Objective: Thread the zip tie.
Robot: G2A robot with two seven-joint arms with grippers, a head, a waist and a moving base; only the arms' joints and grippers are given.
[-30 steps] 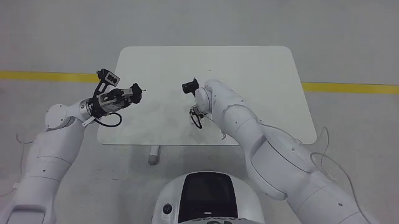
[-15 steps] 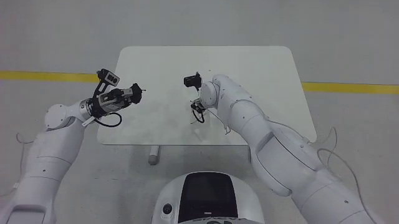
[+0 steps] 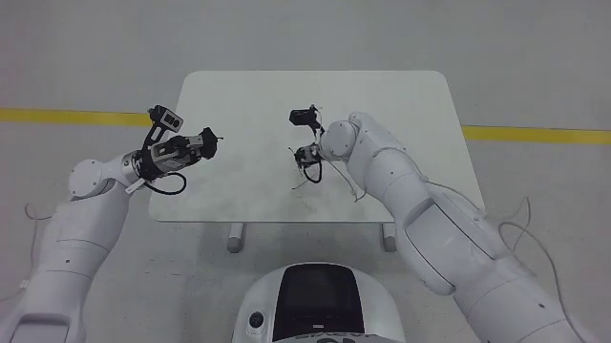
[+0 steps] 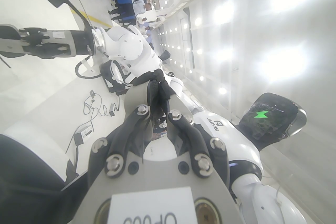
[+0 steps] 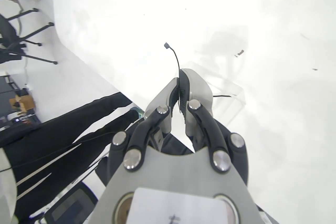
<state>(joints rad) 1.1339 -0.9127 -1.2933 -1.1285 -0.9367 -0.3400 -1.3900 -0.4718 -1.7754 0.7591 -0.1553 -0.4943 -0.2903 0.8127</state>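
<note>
Grey floor point(image 3: 95, 37) with yellow lines surrounds the white table point(image 3: 401, 104) at the centre of the top view. The right arm climbs from the lower right, bent at the elbow, with the right gripper point(image 3: 304, 158) low over mid-table. The left arm rises from the lower left. Its left gripper point(image 3: 212, 139) is level at the table's left edge and points toward centre, fingers pressed together. The right fingers pinch the black zip tie point(image 5: 175, 57), its head curving out beyond the tips.
</note>
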